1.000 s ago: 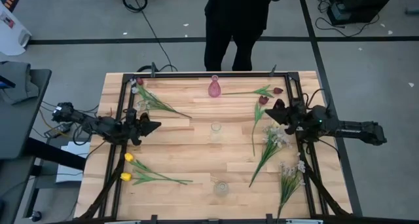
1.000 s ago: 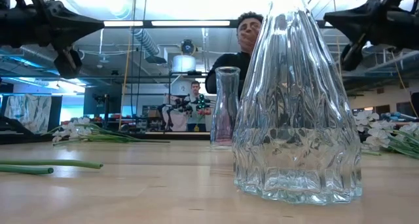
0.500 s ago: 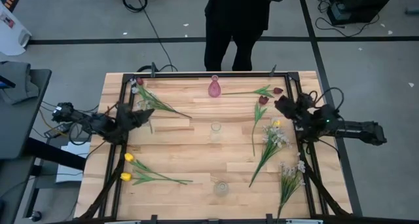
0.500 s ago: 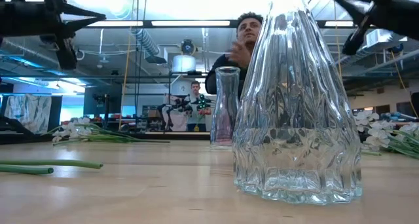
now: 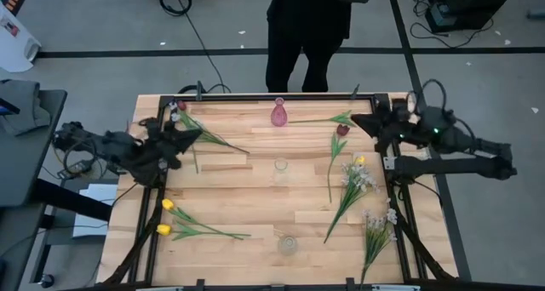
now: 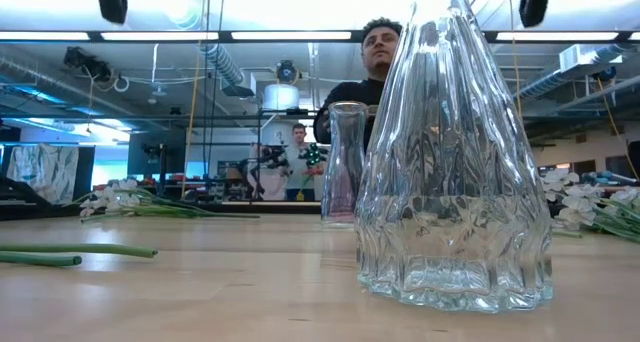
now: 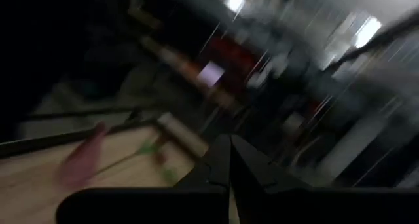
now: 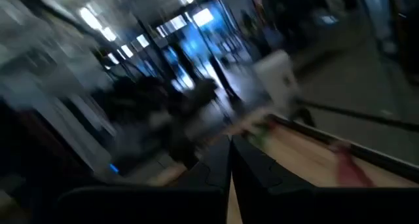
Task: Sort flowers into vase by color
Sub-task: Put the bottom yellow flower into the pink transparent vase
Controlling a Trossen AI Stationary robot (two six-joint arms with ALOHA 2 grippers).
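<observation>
Flowers lie flat on the wooden table in the high view: two yellow tulips (image 5: pixel 166 216) near left, a maroon tulip (image 5: pixel 342 130) and white sprays (image 5: pixel 358 179) on the right, and more white blossoms (image 5: pixel 189 131) far left. Three vases stand in a row: pink (image 5: pixel 279 114), clear (image 5: pixel 280 167) and clear (image 5: pixel 288 244). My left gripper (image 5: pixel 197 132) hangs above the far-left blossoms, shut and empty (image 7: pixel 229 166). My right gripper (image 5: pixel 356 119) hovers over the far-right flowers, also shut and empty (image 8: pixel 229 160).
A person (image 5: pixel 306 36) stands just beyond the table's far edge. A black frame (image 5: pixel 255 96) runs around the table. In the low view the nearest clear vase (image 6: pixel 455 172) fills the foreground, with a slimmer vase (image 6: pixel 345 162) behind it. Bare wood lies between the vases and the left flowers.
Both arms have risen, leaving the low view almost entirely, and have swung toward the table's far edge. The left gripper has stayed near the left edge. The flowers and vases have stayed in place.
</observation>
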